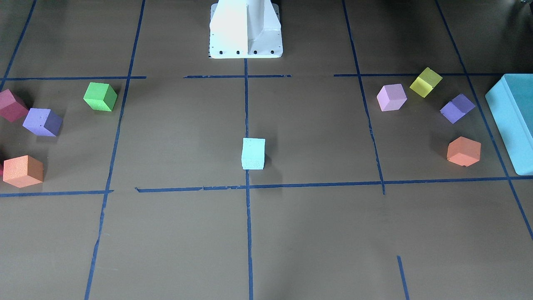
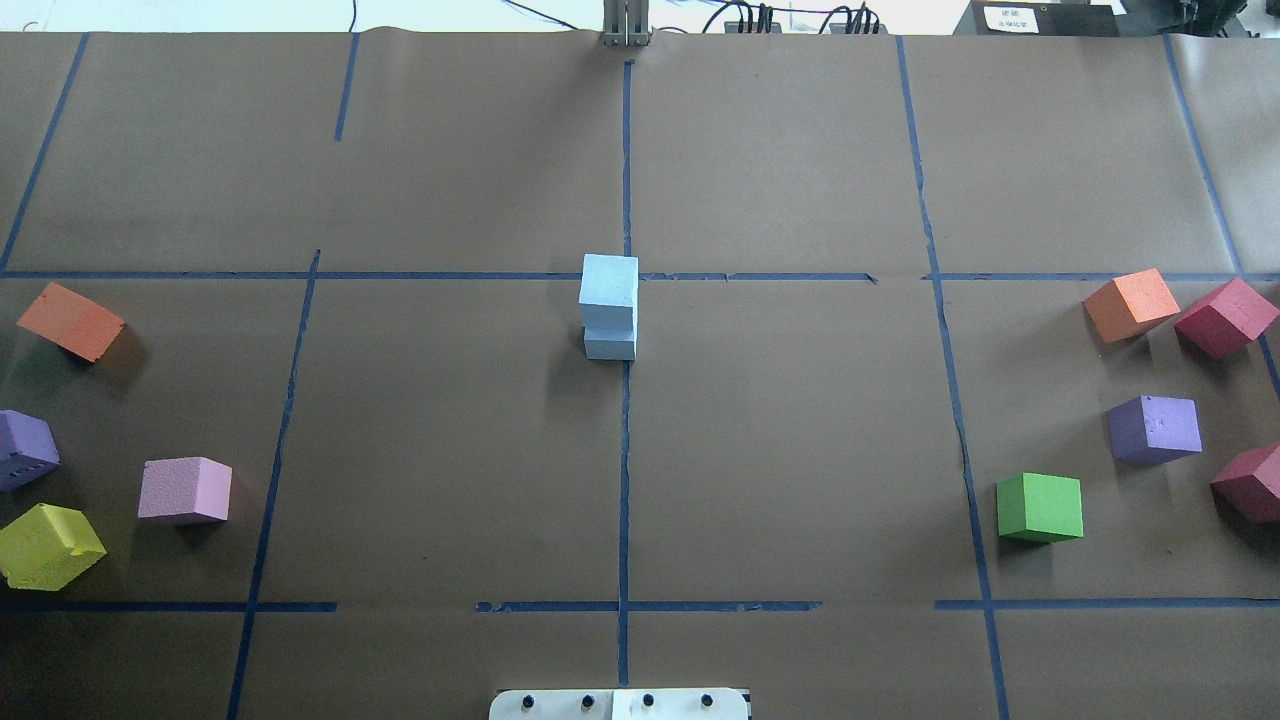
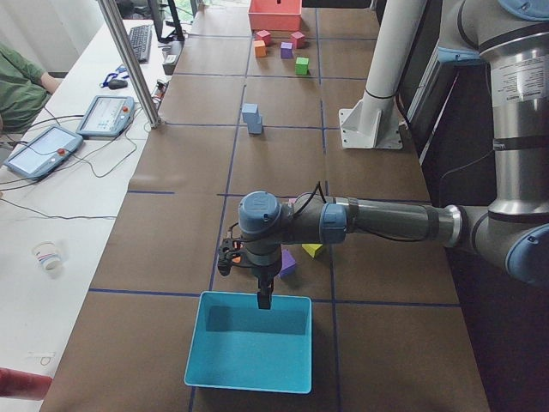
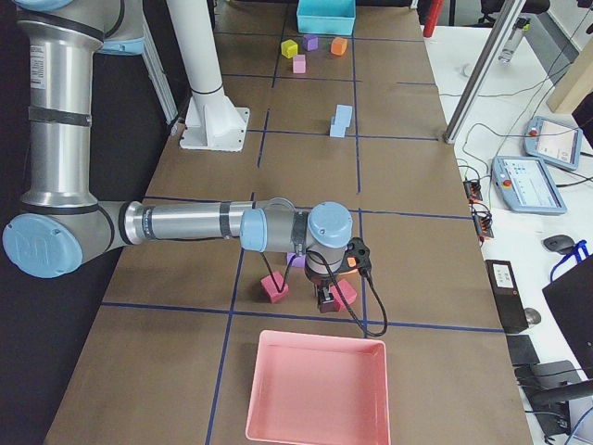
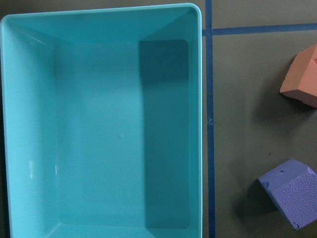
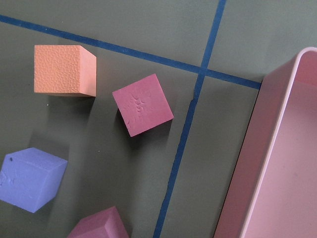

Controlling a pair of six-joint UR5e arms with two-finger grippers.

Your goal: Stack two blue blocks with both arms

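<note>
Teal box [image 3: 249,348] sits just under the left end effector [image 3: 262,298]; a pink tray [image 4: 315,389] lies beside the right end effector [image 4: 326,298]. The blue blocks [image 2: 609,300] stand stacked, slightly offset, well away, midway between both. I cannot tell whether either end effector is apart or together.

The blue blocks [image 1: 253,153] sit mid-table on the centre tape line [image 1: 248,225], below the white pedestal [image 1: 245,29]. A green cube [image 1: 100,96] lies well apart on the view's left. An orange cube [image 1: 464,151] lies near the teal box [image 1: 514,121].
</note>
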